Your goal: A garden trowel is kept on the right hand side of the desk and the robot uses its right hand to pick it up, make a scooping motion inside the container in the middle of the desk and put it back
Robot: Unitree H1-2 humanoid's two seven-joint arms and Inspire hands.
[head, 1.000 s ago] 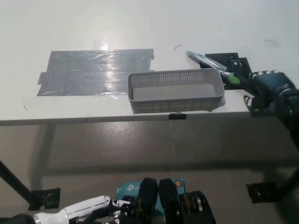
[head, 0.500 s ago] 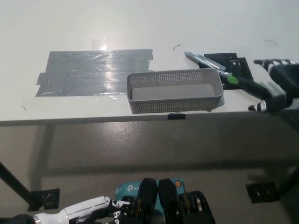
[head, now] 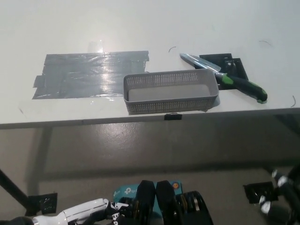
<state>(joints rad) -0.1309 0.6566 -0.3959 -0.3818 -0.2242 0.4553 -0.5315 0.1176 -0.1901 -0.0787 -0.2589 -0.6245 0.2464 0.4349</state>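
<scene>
The garden trowel [head: 234, 82] lies flat on the right side of the white desk [head: 140, 28], untouched. Its green-and-black handle points to the lower right, and its grey blade rests over a black patch behind the container's right end. The grey mesh container [head: 171, 91] stands at the desk's front edge in the middle. My black right hand [head: 279, 201] hangs low at the picture's bottom right, well below the desk and far from the trowel, open and holding nothing. At the bottom left my white left hand [head: 82, 212] rests, open, below the desk.
A wide patch of grey tape [head: 89, 74] covers the desk left of the container. Black tape marks [head: 42, 202] sit on the floor under the desk. A dark table leg [head: 11, 185] slants at the lower left.
My right hand has left the trowel's handle and dropped from the desk's right edge to the bottom right corner. The trowel stays on the desk. The camera has shifted slightly.
</scene>
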